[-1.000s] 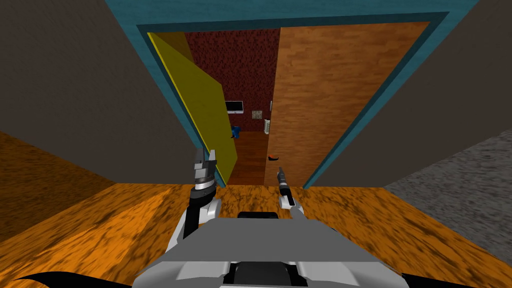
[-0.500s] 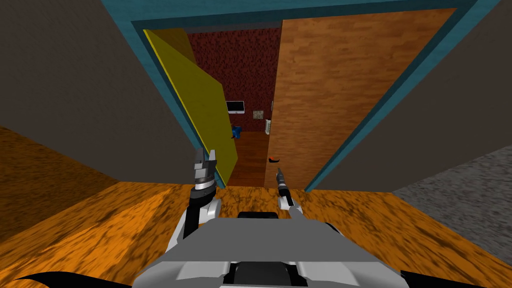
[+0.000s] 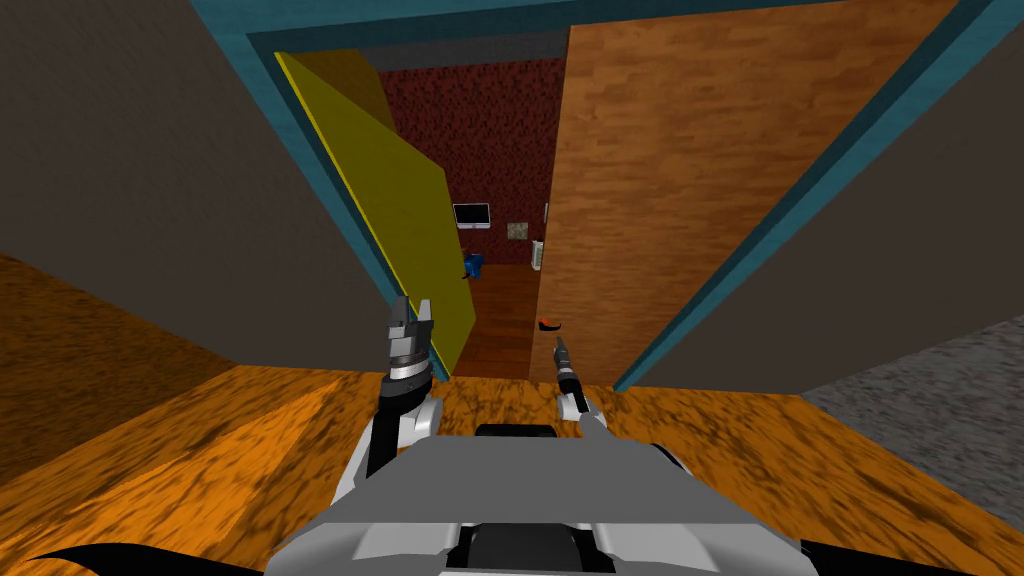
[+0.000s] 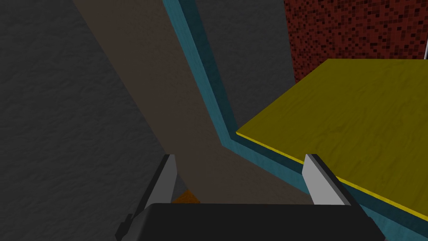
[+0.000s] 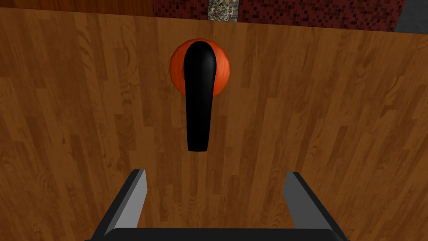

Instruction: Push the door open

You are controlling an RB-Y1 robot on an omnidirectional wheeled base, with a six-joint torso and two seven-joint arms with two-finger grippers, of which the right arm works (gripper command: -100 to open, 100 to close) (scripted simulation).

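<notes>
Head cam: I'm facing the wooden door [image 3: 680, 180], standing ajar in the teal frame [image 3: 325, 185]. R gripper [image 3: 560, 345] is hovering just short of its black lever [image 3: 546, 324], prob. to push near the free edge. L gripper [image 3: 412, 312] is idling beside the yellow panel [image 3: 410, 220].

L wrist: fingers spread, holding nothing.

R wrist: fingers spread too and the lever is ahead, untouched. That's a gap the head cam isn't resolving.
</notes>
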